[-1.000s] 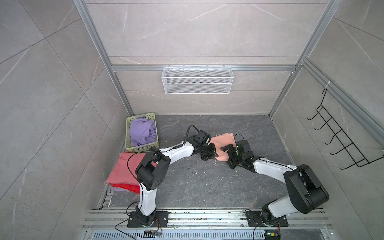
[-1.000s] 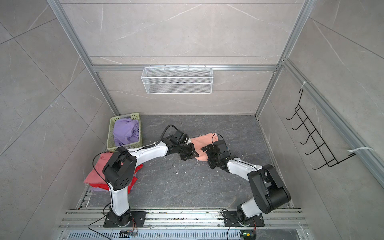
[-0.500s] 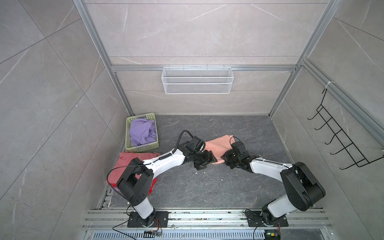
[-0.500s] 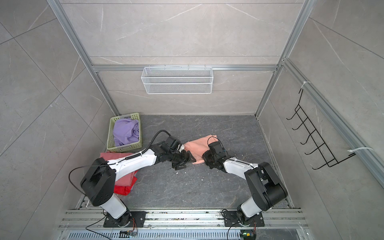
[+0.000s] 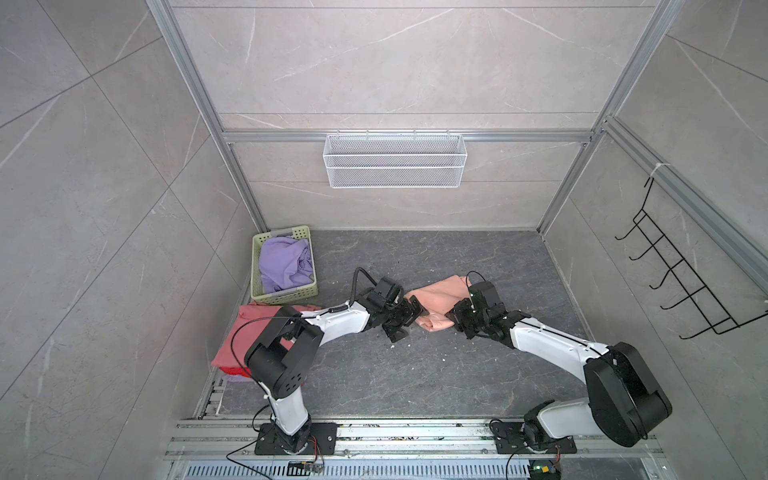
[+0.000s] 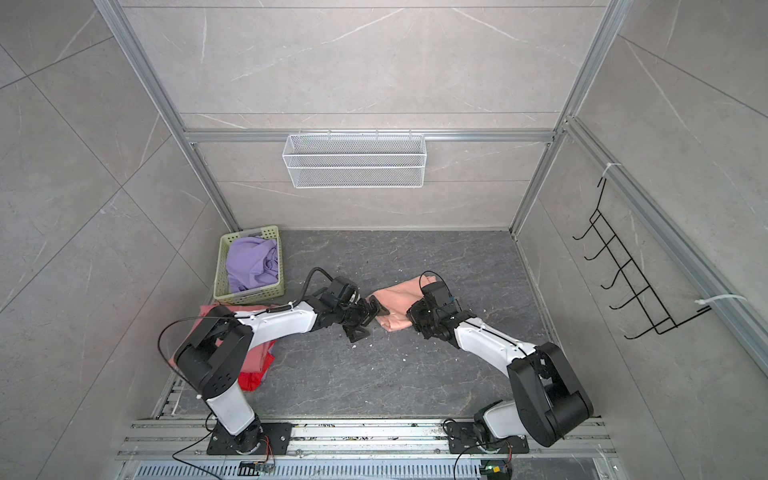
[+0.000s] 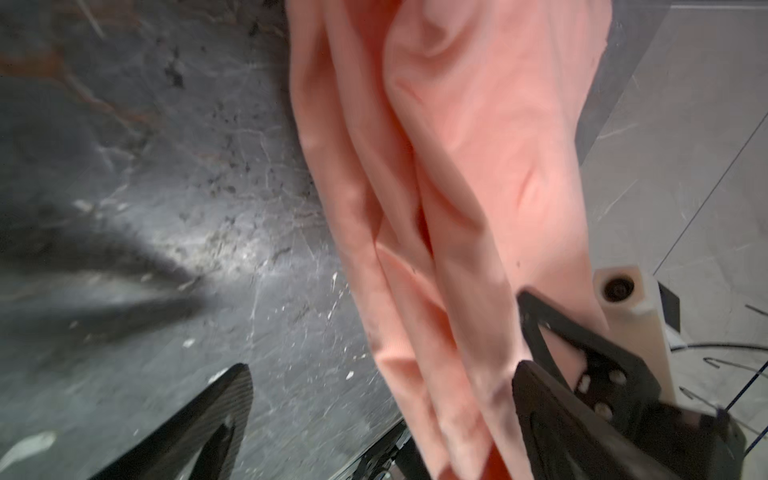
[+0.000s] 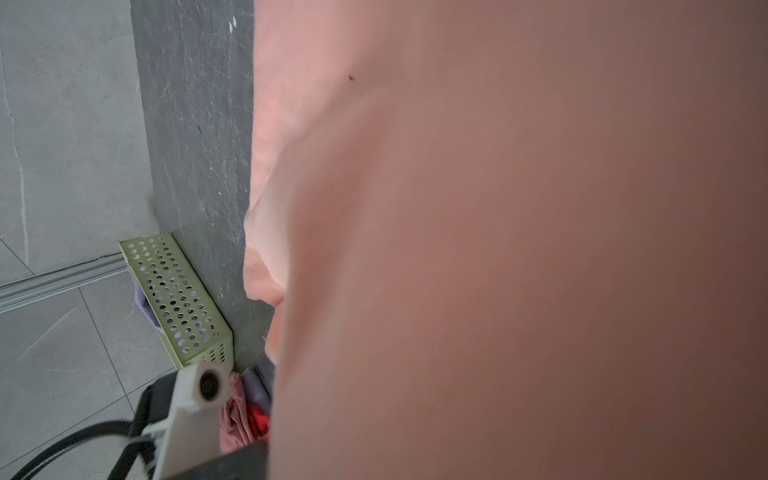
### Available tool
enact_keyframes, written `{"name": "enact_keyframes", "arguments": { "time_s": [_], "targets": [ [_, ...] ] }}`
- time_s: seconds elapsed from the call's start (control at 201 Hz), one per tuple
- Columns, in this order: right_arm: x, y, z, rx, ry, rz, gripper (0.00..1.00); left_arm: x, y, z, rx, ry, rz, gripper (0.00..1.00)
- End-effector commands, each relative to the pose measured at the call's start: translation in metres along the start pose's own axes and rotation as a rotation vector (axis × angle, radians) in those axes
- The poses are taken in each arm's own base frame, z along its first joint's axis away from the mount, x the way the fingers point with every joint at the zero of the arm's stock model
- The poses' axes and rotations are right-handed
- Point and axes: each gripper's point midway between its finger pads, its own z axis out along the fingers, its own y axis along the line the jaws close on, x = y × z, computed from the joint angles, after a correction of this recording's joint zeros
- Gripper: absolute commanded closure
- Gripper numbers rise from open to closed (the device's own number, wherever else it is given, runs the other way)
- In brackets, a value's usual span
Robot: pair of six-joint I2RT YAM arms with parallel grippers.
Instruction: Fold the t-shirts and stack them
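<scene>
A peach-pink t-shirt lies bunched mid-floor between both grippers. My left gripper stands open at its left end; in the left wrist view, folds of the shirt hang loose against one finger of the left gripper. My right gripper is closed on the shirt's near right edge, and the cloth fills the right wrist view and hides the jaws. A dusty rose tee lies over a red one at the left. A lavender tee fills the basket.
The pale green basket stands in the back left corner. My left arm's elbow hangs over the rose and red pile. A white wire basket is on the back wall, a black hook rack on the right wall.
The left gripper has opened and let go of the peach-pink shirt, backing off a little. The right gripper has moved into the shirt and closed on it.
</scene>
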Motion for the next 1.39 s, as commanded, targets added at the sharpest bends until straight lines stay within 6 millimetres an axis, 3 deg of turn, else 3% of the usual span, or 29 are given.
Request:
{"name": "enact_keyframes", "arguments": {
  "time_s": [0.0, 0.179, 0.299, 0.622, 0.722, 0.961, 1.001, 1.055, 1.105, 1.13, 1.319, 1.389],
  "targets": [
    [0.003, 0.014, -0.008, -0.033, 0.014, -0.03, 0.87, -0.009, -0.046, 0.005, 0.174, 0.006, -0.058, 0.0],
    [0.004, 0.018, -0.007, -0.047, 0.021, -0.025, 0.87, -0.014, -0.056, 0.018, 0.25, 0.027, -0.123, 0.01],
    [0.004, 0.024, -0.008, -0.068, 0.023, -0.024, 0.87, -0.013, -0.053, 0.028, 0.261, 0.051, -0.169, 0.01],
    [0.007, 0.029, -0.007, -0.09, 0.043, -0.019, 0.89, -0.014, -0.072, 0.041, 0.412, 0.095, -0.247, 0.13],
    [0.007, 0.031, -0.007, -0.101, 0.043, -0.016, 0.89, -0.013, -0.075, 0.043, 0.414, 0.102, -0.244, 0.25],
    [0.012, 0.031, -0.006, -0.095, 0.074, -0.051, 0.87, -0.013, -0.074, 0.034, 0.34, 0.066, -0.157, 0.85],
    [0.014, 0.029, -0.006, -0.089, 0.086, -0.057, 0.82, -0.013, -0.074, 0.032, 0.314, 0.062, -0.12, 1.0],
    [0.017, 0.028, -0.007, -0.085, 0.102, -0.075, 0.69, -0.011, -0.074, 0.029, 0.268, 0.077, -0.057, 1.0],
    [0.02, 0.028, -0.008, -0.075, 0.12, -0.104, 0.46, -0.007, -0.073, 0.024, 0.211, 0.097, 0.005, 1.0],
    [0.022, 0.027, -0.009, -0.069, 0.132, -0.12, 0.39, -0.006, -0.072, 0.02, 0.181, 0.1, 0.041, 1.0],
    [0.036, 0.03, -0.034, -0.047, 0.199, -0.251, 0.26, -0.009, -0.042, -0.019, -0.079, 0.111, 0.268, 1.0],
    [0.037, 0.031, -0.049, -0.038, 0.196, -0.281, 0.15, -0.007, -0.019, -0.041, -0.257, 0.119, 0.373, 1.0]
  ]
}}
